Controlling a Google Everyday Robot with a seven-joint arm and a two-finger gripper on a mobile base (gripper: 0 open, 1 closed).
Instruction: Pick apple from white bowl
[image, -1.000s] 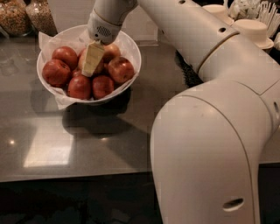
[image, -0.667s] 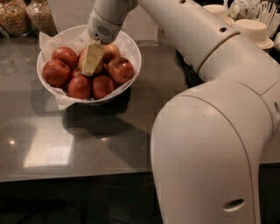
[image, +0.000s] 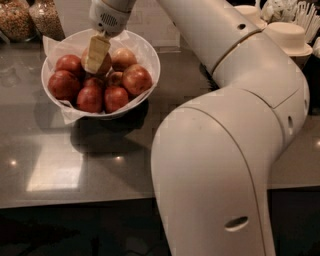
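Observation:
A white bowl lined with crinkled white paper stands at the back left of the grey counter and holds several apples. My gripper reaches down into it from above. It is shut on the apple, a tan one with red blush on top of the pile. One pale finger lies across the apple's front; the other is hidden behind it. A smaller, paler apple sits just to its right. Deep red apples fill the front of the bowl.
My large white arm fills the right and front of the view. Two jars of grain stand at the back left. Stacked beige bowls and a cup of utensils are at the back right. The counter ends in a front edge.
My gripper has risen a little and shifted left, and the apple it holds has come up with it. The other apples have stayed in place.

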